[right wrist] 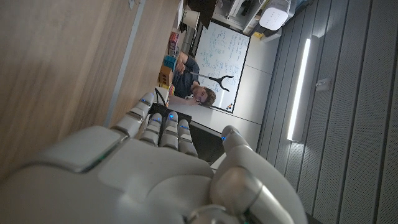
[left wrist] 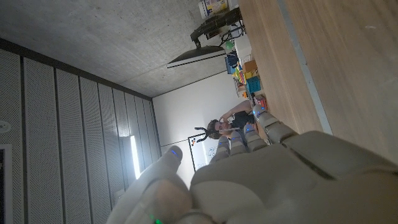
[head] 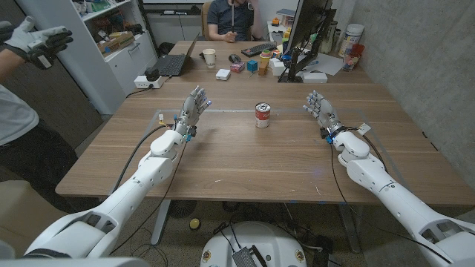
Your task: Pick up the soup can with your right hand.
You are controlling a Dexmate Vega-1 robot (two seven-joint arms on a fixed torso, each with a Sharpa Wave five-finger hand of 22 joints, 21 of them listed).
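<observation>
A small soup can [head: 263,115] with a red and white label stands upright at the middle of the wooden table [head: 237,159]. My right hand [head: 320,108] is raised to the right of the can, well apart from it, fingers spread and holding nothing. My left hand [head: 194,105] is up on the can's other side, fingers apart and empty too. The palm of my right hand [right wrist: 155,168] and the palm of my left hand [left wrist: 261,168] show in the wrist views, fingers stretched out along the table.
A second table behind carries a laptop [head: 172,64], a cup [head: 210,57], a keyboard [head: 258,50], small boxes and a monitor [head: 308,30]. A person [head: 231,18] sits behind it. A person's gloved hand [head: 35,38] shows at the far left.
</observation>
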